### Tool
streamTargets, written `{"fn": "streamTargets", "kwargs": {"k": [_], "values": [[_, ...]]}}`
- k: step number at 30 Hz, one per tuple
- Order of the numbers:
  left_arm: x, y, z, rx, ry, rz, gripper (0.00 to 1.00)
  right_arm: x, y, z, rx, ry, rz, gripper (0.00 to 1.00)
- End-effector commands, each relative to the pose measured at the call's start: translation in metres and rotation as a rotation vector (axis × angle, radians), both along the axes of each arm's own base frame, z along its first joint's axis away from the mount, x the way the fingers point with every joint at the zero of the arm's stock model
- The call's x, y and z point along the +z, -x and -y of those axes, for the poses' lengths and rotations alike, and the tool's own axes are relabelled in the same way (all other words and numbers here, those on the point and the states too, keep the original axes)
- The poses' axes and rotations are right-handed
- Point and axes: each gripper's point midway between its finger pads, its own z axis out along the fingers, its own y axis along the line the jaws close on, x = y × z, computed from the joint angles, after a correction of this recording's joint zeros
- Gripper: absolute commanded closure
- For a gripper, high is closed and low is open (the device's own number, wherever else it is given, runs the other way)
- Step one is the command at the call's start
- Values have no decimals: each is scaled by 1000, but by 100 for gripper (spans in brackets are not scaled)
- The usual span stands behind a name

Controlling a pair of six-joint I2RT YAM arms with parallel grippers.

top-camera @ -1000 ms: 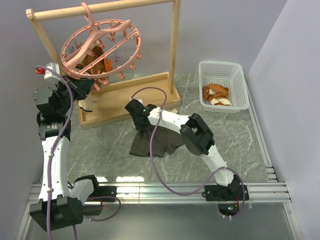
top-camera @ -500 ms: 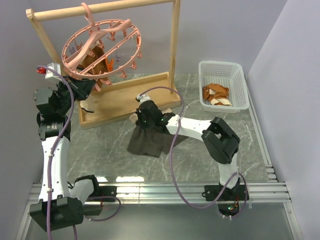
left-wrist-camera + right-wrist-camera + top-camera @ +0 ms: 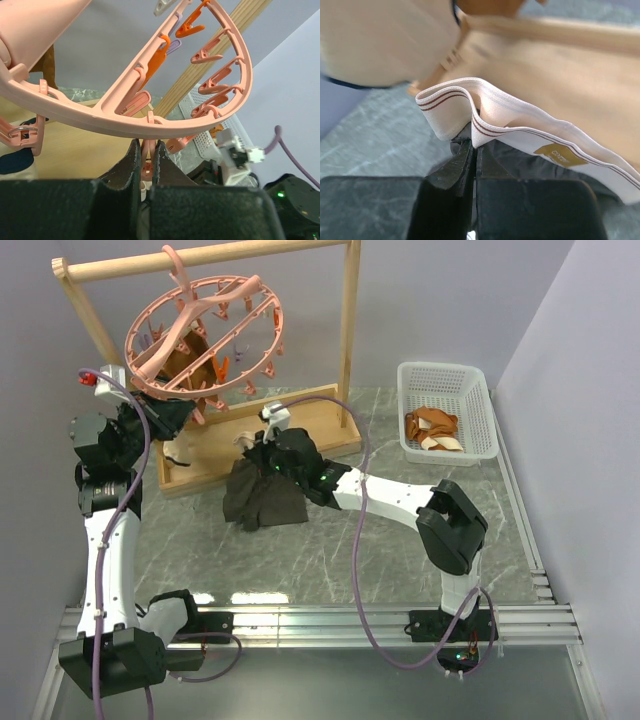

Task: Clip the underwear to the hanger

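The salmon-pink round hanger (image 3: 200,335) hangs tilted from the wooden rack's top bar. My left gripper (image 3: 172,412) is under its lower left rim. In the left wrist view, the left gripper (image 3: 146,146) is shut on a small pink clip (image 3: 148,162) below the ring (image 3: 165,127). The dark brown-grey underwear (image 3: 265,495) hangs lifted off the table in front of the rack's base. My right gripper (image 3: 258,448) holds it at the top. In the right wrist view, the right gripper (image 3: 473,146) is shut on the pale waistband (image 3: 520,125).
The wooden rack (image 3: 348,340) stands on a flat wooden base (image 3: 220,455) at the back left. An orange-brown garment (image 3: 190,365) hangs from the hanger. A white basket (image 3: 480,415) at the back right holds orange-and-cream garments (image 3: 432,427).
My right gripper has carried the underwear left and up off the table, toward the rack's base and the hanger. The left arm has barely moved, and the hanger has tilted slightly.
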Motion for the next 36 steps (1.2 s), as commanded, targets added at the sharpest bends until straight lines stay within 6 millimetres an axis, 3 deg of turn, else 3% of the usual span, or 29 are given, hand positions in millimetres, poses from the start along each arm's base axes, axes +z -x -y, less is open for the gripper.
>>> {"fn": "streamTargets", "kwargs": {"k": [1,8,17,36], "values": [[-39,10,15,-104,19,-146,100,67,2,-21,26,-106,152,100],[-44,12,16,-123,-4,-153,100,87,11,-38,52,-80,204,100],[-49,15,20,-148,-8,-159,100,92,9,-53,61,-47,219,100],[-55,10,15,-130,-26,-180,100,126,14,-53,71,-121,250,100]]}}
